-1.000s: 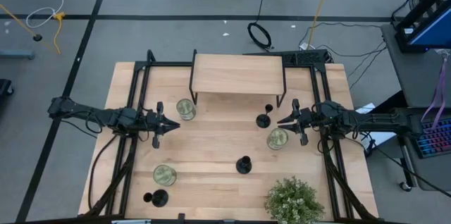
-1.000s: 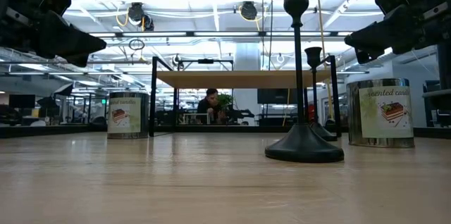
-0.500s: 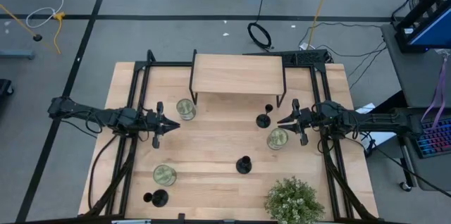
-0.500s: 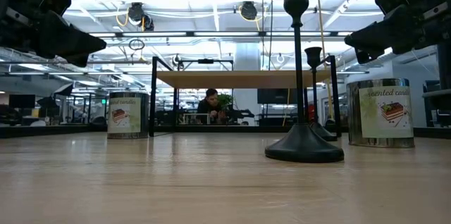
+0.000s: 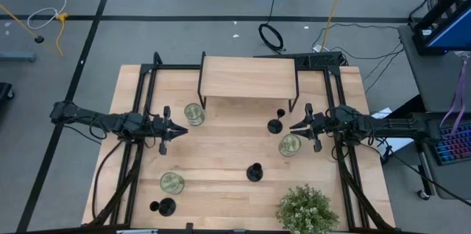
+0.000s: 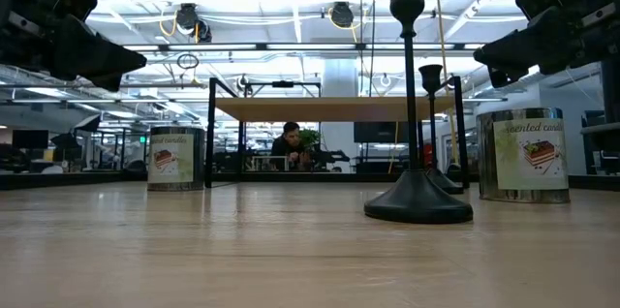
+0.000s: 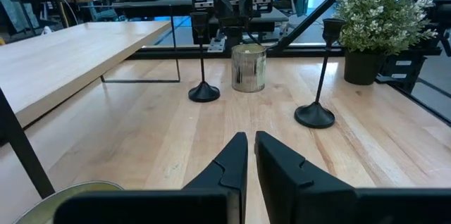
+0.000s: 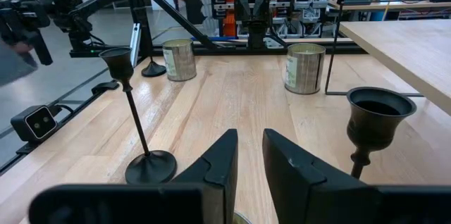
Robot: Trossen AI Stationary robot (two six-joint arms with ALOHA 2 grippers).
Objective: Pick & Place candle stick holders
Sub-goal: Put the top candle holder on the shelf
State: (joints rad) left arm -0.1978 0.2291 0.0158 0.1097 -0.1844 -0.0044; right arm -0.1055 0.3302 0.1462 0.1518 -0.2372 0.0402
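My left gripper (image 5: 179, 129) and right gripper (image 5: 294, 126) hover mid-table, fingers nearly together, holding nothing. The three matte-black candle stick holders (image 5: 255, 172) stand untouched, I think; next I must open and approach one.

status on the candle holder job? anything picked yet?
Done: nothing visible. All three candle holders stand on the table: one by the shelf, one mid-table, one at the front-left corner. In hand: nothing; left gripper and right gripper hover empty, fingers nearly shut. Left: pick and place all three.
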